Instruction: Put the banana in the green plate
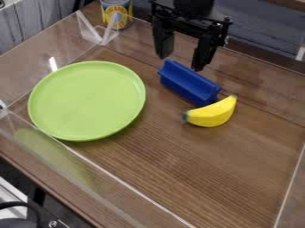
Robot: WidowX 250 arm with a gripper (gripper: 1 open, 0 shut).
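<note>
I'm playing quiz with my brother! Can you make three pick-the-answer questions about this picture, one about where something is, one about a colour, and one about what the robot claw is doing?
1. Where is the banana?
A. On the plate
B. On the table, right of the plate
C. In the claw

2. What colour is the plate?
A. Green
B. Red
C. Blue

3. How is the claw?
A. Shut on the banana
B. Shut on the block
C. Open, holding nothing

Answers:
1 B, the banana lies on the wood next to the blue block.
2 A, the plate is lime green.
3 C, its fingers stand apart above the block with nothing between them.
</note>
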